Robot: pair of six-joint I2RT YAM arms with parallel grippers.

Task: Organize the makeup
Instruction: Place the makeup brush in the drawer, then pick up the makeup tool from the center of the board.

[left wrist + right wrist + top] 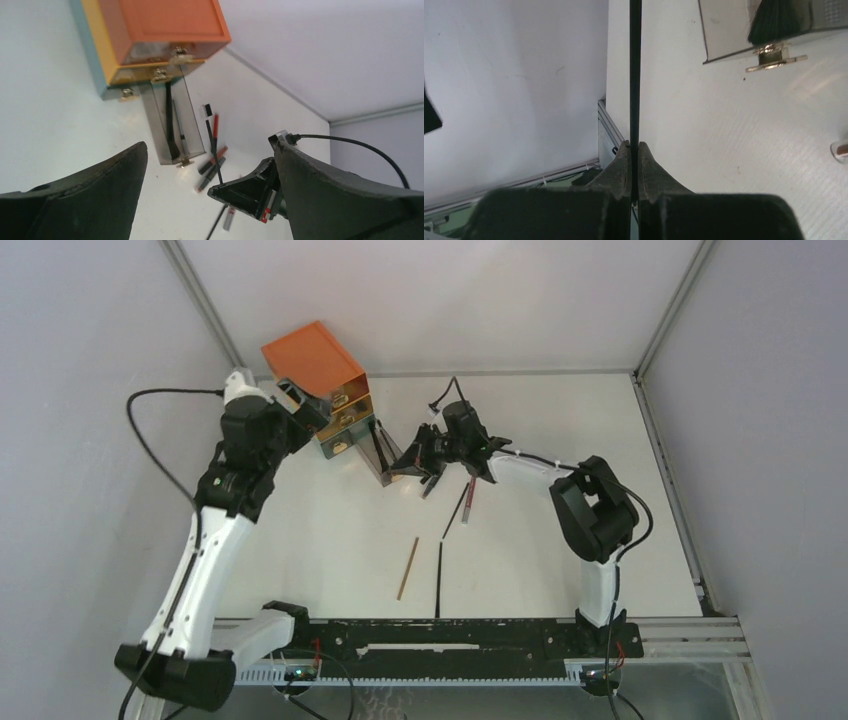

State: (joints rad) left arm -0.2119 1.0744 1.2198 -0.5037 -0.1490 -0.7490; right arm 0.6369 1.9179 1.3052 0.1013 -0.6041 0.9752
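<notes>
Right gripper (634,146) jaws pressed together, pinching the thin black brush (635,70) near its tail end. Brush long axis runs crosswise to the fingers, about at a right angle to them. In the left wrist view its bristled head (205,111) points toward the orange box (165,20). Its shaft is roughly parallel to the pulled-out bottom drawer (159,137) and just right of it. Can't tell if the brush touches the surface (560,420).

Left gripper (210,145) jaws spread wide, above the surface, facing the drawer fronts, at the box's left front corner in the top view.

Inside the drawer:
- a black makeup brush (170,125) lies lengthwise, bristles at the handle end
- a thin grey stick (181,131) lies beside it, also lengthwise

A red pencil (215,127) lies just right of the held brush, near parallel to it. Short reddish-brown tubes (212,162) sit on the surface right of the drawer handle.

Top view: a second red pencil (470,498) and a thin black stick (455,512) lie side by side near the right wrist, far ends leaning right. Closer to the arm bases, a wooden pencil (408,567) and a black pencil (439,580) lie apart. Both long axes run near-to-far, the wooden one tilted slightly, far end to the right.
</notes>
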